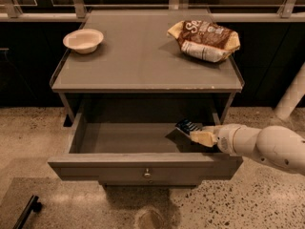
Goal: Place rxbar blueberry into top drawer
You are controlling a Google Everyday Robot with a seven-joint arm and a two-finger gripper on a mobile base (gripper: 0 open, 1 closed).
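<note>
The top drawer point(119, 168) is pulled open below the grey tabletop, its round metal knob at the centre of the front. My gripper point(202, 137) reaches in from the right, over the drawer's right end. It is shut on the rxbar blueberry point(187, 126), a small dark blue wrapper with white lettering. The bar is tilted, just above the drawer floor at the right side, with its shadow below it. My white arm point(267, 144) crosses the drawer's right front corner.
On the grey tabletop point(143, 56) stand a white bowl point(83, 40) at the back left and a brown-and-white chip bag point(204, 40) at the back right. A white post point(291, 99) stands at the far right. A black handle point(26, 211) lies on the speckled floor at the lower left.
</note>
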